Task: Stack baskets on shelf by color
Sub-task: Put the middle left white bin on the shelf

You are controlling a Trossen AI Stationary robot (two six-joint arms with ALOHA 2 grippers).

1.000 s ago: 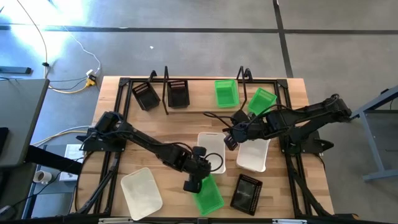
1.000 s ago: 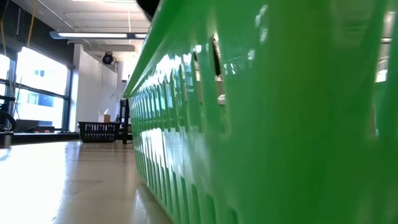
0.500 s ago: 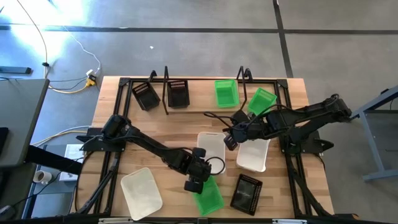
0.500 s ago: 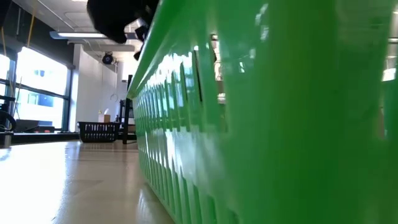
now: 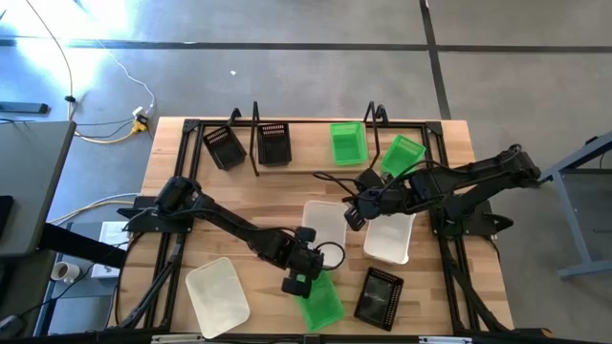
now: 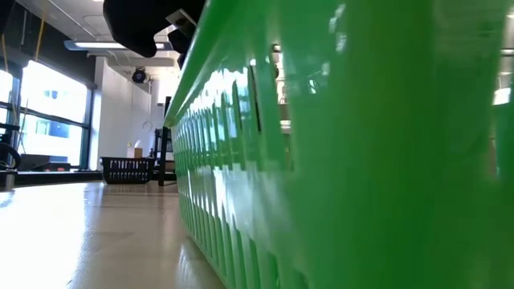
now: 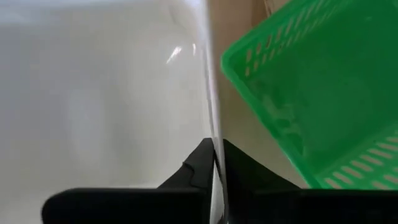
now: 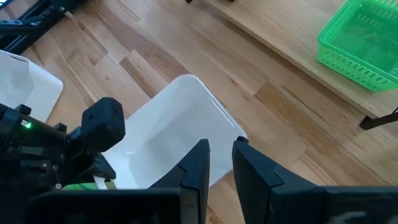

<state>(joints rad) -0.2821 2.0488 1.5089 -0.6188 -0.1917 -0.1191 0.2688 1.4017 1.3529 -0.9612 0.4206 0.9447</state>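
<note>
A white basket (image 5: 325, 227) lies in the middle of the table, next to a green basket (image 5: 321, 300) near the front edge. My left gripper (image 5: 304, 266) is shut on the white basket's near left corner. My right gripper (image 5: 355, 216) hovers over that basket's right side (image 8: 186, 118), its fingers a little apart. The shelf (image 5: 254, 143) of black rods at the far edge carries two black baskets (image 5: 273, 143) and a green basket (image 5: 347, 141). Another green basket (image 5: 403, 153) sits tilted beside it. My left gripper has the white basket's thin side wall (image 7: 213, 130) between its two fingers, one inside the basket and one outside, coming from above. The basket rests on the table beside the green basket (image 7: 311, 93). My right gripper does not touch the white basket's corner (image 8: 240, 139).
A second white basket (image 5: 390, 239) lies under the right arm, a third (image 5: 218, 296) at the near left, and a black basket (image 5: 380, 296) at the near right. The near green basket (image 6: 337, 160) fills the low view.
My left gripper has come down at the near left corner of the middle white basket; in the low view its dark body has dropped in above the green basket's rim. The near green basket has shifted a little. The right arm has kept still.
</note>
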